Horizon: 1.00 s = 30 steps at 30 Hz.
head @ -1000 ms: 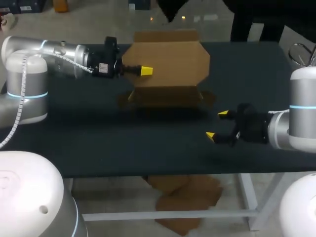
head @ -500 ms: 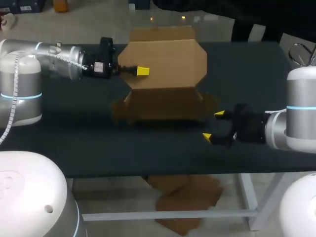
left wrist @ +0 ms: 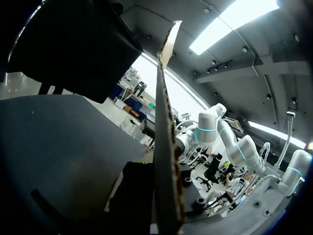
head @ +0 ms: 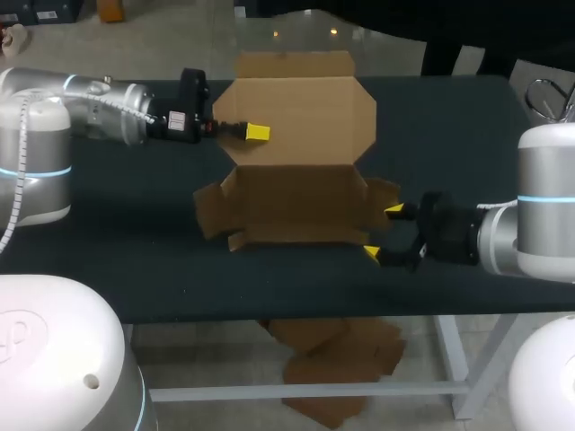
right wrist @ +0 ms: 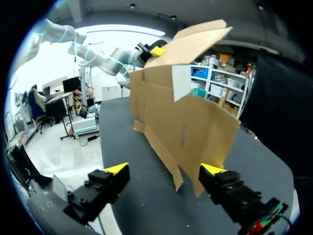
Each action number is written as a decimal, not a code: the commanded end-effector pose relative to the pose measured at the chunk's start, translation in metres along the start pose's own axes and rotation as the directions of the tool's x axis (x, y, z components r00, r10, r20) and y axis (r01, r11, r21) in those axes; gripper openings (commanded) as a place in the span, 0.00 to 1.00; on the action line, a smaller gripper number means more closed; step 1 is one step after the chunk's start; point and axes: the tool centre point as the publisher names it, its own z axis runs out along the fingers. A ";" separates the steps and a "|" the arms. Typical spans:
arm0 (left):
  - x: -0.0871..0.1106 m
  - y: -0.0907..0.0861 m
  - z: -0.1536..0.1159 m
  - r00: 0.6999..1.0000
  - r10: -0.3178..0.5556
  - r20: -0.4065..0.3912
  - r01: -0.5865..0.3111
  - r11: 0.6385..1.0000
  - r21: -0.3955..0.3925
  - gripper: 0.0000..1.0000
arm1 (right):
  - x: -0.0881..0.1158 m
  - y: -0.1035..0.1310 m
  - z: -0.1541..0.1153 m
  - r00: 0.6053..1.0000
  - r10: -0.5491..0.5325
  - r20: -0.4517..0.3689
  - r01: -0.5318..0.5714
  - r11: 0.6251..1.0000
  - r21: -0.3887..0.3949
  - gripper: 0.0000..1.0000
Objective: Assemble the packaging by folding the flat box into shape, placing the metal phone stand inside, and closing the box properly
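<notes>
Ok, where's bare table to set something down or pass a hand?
Free: table front-left, between box and near edge; far-right corner, past the lid. Crowded: box's right flaps by the open right gripper; lid's left edge, in the left gripper.

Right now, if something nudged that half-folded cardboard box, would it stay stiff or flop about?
Likely light: the left claw holds the cardboard box up by one panel's edge. Panels look stiff and flat, but it probably hinges at the creases, where side flaps splay, so a nudge may fold it.
</notes>
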 end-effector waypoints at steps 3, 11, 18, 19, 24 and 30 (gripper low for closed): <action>-0.011 -0.003 0.002 1.000 0.013 -0.012 -0.013 1.000 -0.007 0.00 | 0.004 -0.001 0.001 1.000 -0.002 0.010 0.002 1.000 0.002 1.00; -0.024 -0.005 -0.002 0.997 0.072 0.013 -0.072 0.997 0.016 0.00 | 0.002 -0.002 0.001 1.000 0.006 0.015 -0.006 1.000 0.011 1.00; -0.030 -0.006 -0.002 0.994 0.112 0.015 -0.112 0.994 -0.001 0.00 | -0.001 -0.002 0.005 1.000 0.010 0.013 -0.011 1.000 0.017 1.00; -0.030 -0.006 -0.002 0.992 0.122 0.018 -0.122 0.993 -0.007 0.00 | -0.001 -0.002 0.006 1.000 0.011 0.012 -0.011 1.000 0.019 1.00; -0.032 -0.006 0.001 0.988 0.150 0.047 -0.149 0.988 -0.027 0.00 | -0.003 -0.002 0.009 1.000 0.012 0.010 -0.012 1.000 0.025 1.00; -0.040 -0.005 0.000 0.984 0.168 0.057 -0.167 0.986 -0.028 0.00 | -0.004 -0.003 0.012 1.000 0.015 0.008 -0.015 0.999 0.028 1.00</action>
